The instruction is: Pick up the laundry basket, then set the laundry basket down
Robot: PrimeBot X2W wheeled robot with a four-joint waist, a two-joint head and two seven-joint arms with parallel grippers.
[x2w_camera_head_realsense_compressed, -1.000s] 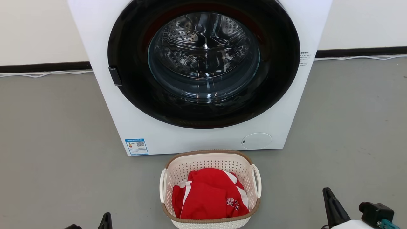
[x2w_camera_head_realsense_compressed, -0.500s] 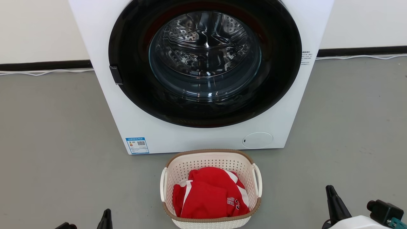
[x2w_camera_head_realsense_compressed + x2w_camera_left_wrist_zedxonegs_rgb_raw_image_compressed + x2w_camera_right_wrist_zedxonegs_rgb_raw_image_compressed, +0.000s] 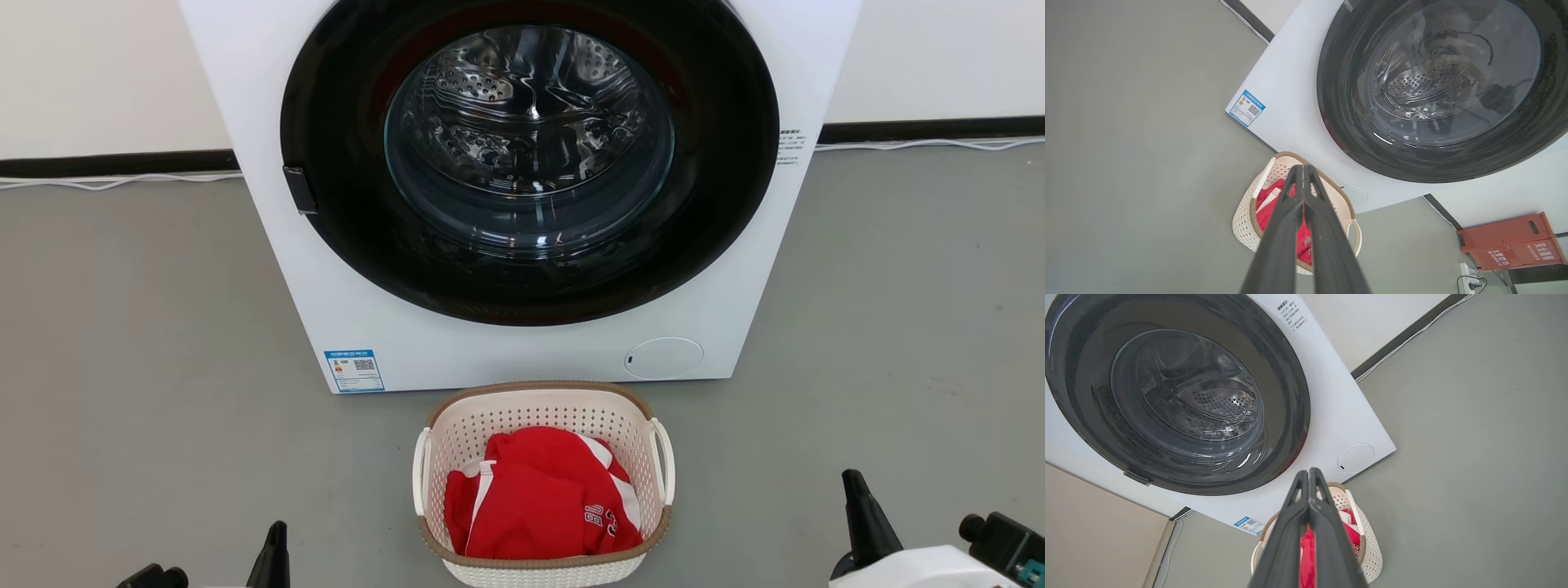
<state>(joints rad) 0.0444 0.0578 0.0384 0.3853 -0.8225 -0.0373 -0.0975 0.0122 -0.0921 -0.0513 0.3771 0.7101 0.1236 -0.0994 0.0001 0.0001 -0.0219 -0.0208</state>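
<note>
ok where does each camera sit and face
head view: on the head, facing forward and down at washing machine and laundry basket; left claw, right claw tips at bottom.
left wrist view: on the left wrist, along its shut claw toward the basket.
right wrist view: on the right wrist, along its shut claw toward the basket.
shared: all three show the red garment.

Setting: bare laundry test room. Evidence: white front-loading washing machine (image 3: 506, 359), centre frame, on plain grey floor (image 3: 147, 327); laundry basket (image 3: 539, 412) holding red clothing (image 3: 539, 498), lower centre; cream wall (image 3: 98, 73) with dark skirting (image 3: 114, 162), upper left; red lettered box (image 3: 1511, 241), lower right of left wrist view.
</note>
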